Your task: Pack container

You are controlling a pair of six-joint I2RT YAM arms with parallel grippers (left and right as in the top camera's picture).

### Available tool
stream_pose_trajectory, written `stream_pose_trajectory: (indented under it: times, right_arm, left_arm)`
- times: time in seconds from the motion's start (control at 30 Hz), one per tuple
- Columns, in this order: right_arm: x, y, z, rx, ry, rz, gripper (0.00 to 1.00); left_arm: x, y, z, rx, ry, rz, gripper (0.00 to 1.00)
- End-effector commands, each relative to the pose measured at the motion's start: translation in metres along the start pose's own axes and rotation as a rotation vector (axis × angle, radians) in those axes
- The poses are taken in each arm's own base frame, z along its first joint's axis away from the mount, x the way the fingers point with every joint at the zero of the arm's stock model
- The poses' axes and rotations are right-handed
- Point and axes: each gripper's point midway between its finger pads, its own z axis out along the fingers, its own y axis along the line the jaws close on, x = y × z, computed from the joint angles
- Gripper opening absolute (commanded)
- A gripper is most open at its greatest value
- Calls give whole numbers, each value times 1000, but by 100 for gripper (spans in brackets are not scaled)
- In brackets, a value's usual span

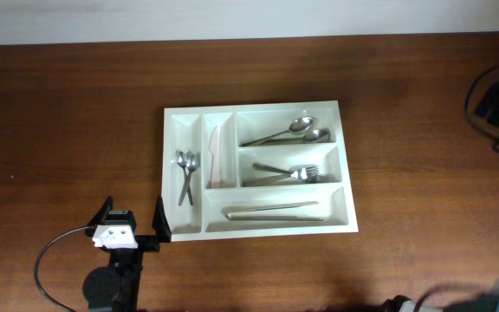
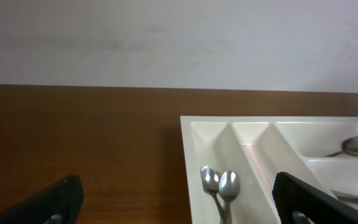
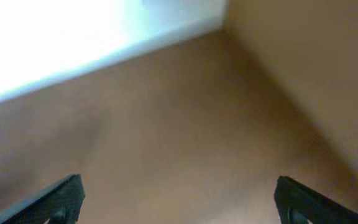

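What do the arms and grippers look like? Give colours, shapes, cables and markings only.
The left gripper has two flat black fingers with slanted tips, on a black arm carrying a white block. A thin grey cable loops from it. The right gripper shows the same black fingers; its arm is dark with black cables. No markings are legible.

Large white five-compartment container [image 1: 184, 221] flat on the wooden table [image 1: 76, 130], every compartment occupied.

The container [image 1: 184, 130] holds spoons [image 1: 301, 125], forks [image 1: 297, 173] and, seemingly, knives [image 1: 271, 211]; left tool [image 1: 132, 218] spread beside it
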Motion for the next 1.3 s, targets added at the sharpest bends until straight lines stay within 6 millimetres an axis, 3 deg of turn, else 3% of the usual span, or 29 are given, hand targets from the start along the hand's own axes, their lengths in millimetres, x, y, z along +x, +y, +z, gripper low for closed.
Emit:
stream_pose_trajectory:
  times: [0.0,0.1,0.2,0.47,0.6,0.7,1.0,1.27]
  right_arm:
    - [-9,25,-26,-67,-94,-22,99]
    - [-20,43,-53,-103,-236,-48,99]
    - [-18,64,-84,-154,-369,-72,99]
    - [28,106,-171,-326,-597,-118,99]
    - [42,111,-213,-392,-710,-121,99]
    - [50,111,-233,-423,-771,-118,99]
    - [67,116,-254,-493,-838,-118,99]
    - [88,121,-234,-497,-818,-130,99]
  left_arm:
    - [2,3,0,-16,0,-7,99]
    - [2,3,0,-16,0,-7,99]
    - [2,3,0,-16,0,-7,99]
    - [2,3,0,-16,0,-7,99]
    - [2,3,0,-16,0,-7,99]
    - [2,3,0,-16,0,-7,99]
    - [2,3,0,-16,0,-7,99]
    - [2,3,0,-16,0,-7,99]
